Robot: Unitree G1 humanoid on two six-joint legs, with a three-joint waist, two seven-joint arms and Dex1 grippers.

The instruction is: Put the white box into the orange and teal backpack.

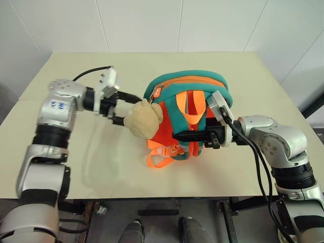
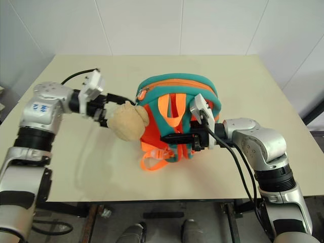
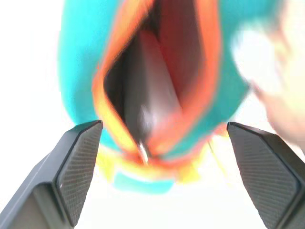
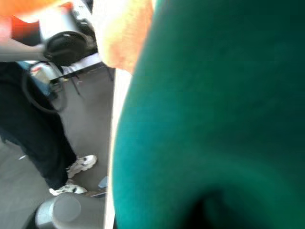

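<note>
on the counter your right gripper pinches the orange and teal backpack, steadying it upright. your left gripper gapes wide beside the plush toy, holding nothing.

A cream table stands against white wall panels; a person's legs (white sneakers) stand beside it.
</note>
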